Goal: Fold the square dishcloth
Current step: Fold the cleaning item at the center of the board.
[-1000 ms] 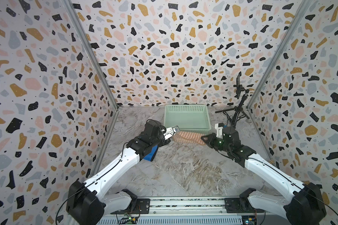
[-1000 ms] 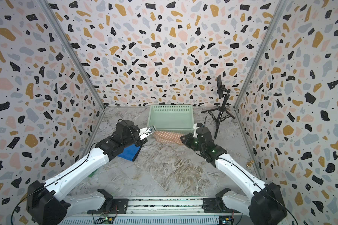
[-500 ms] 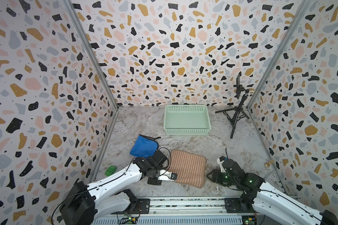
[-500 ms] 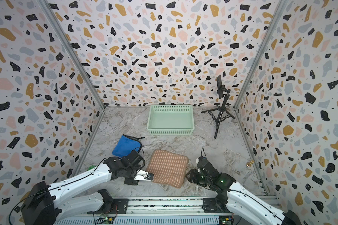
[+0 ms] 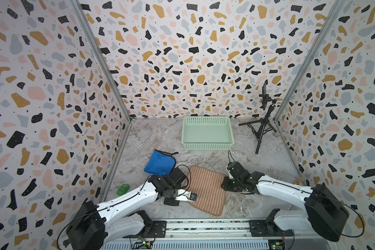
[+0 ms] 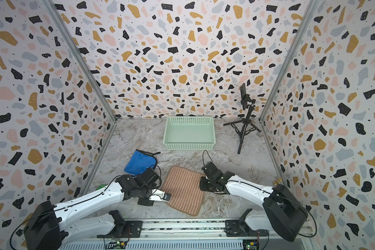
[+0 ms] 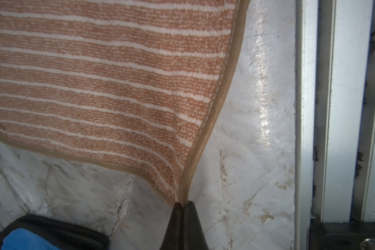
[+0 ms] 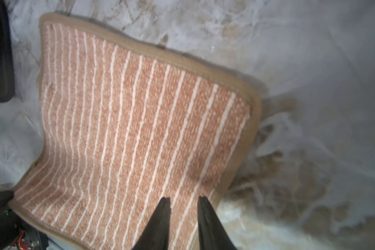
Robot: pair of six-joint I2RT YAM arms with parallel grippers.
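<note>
**Clerk:** Item one, description and location?

**Keeper:** A square terry dishcloth (image 5: 206,190), orange with thin white stripes and a tan bound edge. It lies spread flat on the marble-patterned table (image 5: 204,158), close to the front rail and between the two arms. It appears unfolded.

**Clerk:** Grippers?

**Keeper:** Left gripper (image 7: 183,204): the black fingertips are pinched together on the dishcloth's near left corner, with the binding puckered into them. Right gripper (image 8: 184,201): the jaws stand apart over the cloth's right-hand edge, and nothing seems caught between them.

**Clerk:** Handling notes?

**Keeper:** I judge it light, soft and limp. The pile should give purchase rather than slip. Lifted by one point it will likely sag and crease. The best hold is on the bound corners, two on one edge, so both can be carried across together to meet the opposite edge.

**Clerk:** Other stock?

**Keeper:** A flat blue fabric item lies just beyond the left arm. A pale green perforated plastic basket (image 5: 207,147) sits at the back. A black tripod (image 5: 261,132) stands in the far right corner, well apart from the dishcloth.
</note>
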